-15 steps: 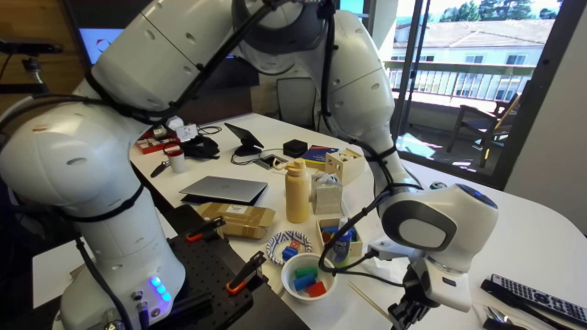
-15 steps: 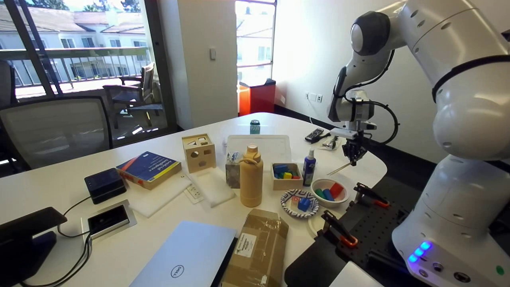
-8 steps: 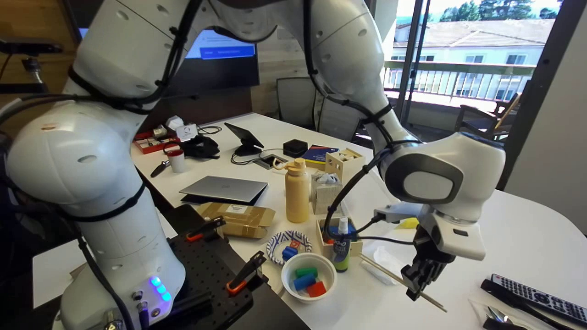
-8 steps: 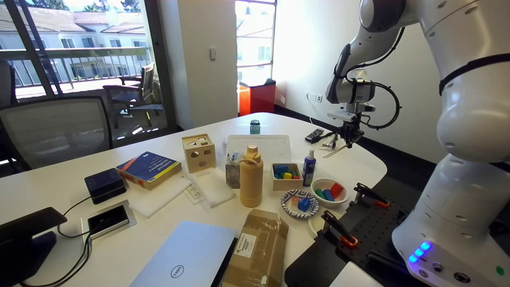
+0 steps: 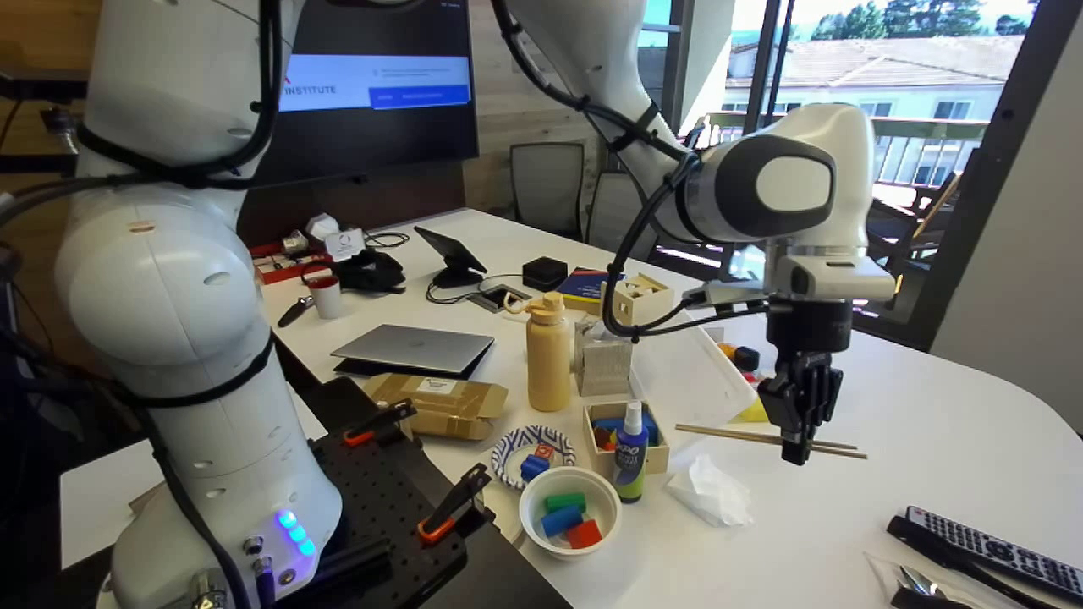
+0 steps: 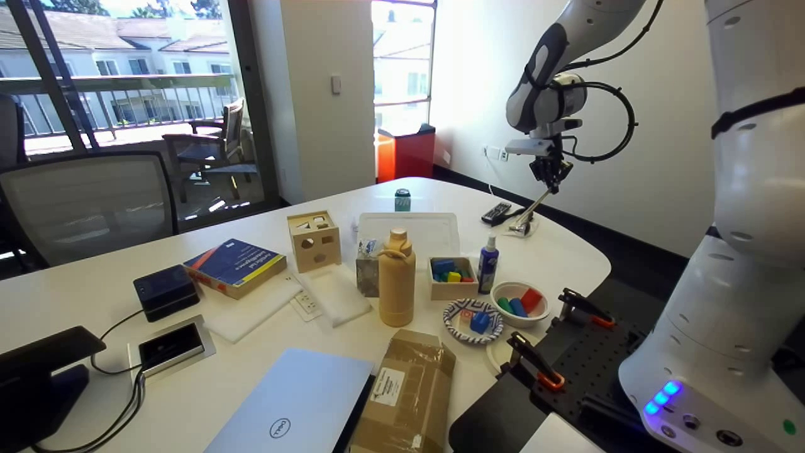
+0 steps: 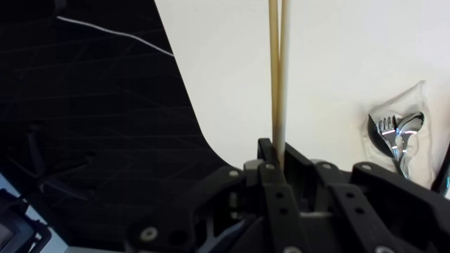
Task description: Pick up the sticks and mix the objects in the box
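The sticks are two thin pale wooden rods, held above the table; they also show in an exterior view and in the wrist view. My gripper is shut on them, also seen in an exterior view and in the wrist view. In an exterior view the sticks lie nearly level and cross slightly. The box is a small pale tan open box with blue, yellow and red blocks inside; in an exterior view a spray bottle partly hides it. My gripper is apart from the box.
A blue spray bottle stands against the box's near side. A white bowl of blocks and a patterned plate stand close by. A tan bottle, crumpled tissue, wrapped cutlery and a remote are around.
The gripper has risen from near the tabletop, carrying the sticks up with it, and swung them round to lie more level in an exterior view. The box and the bowl have not moved.
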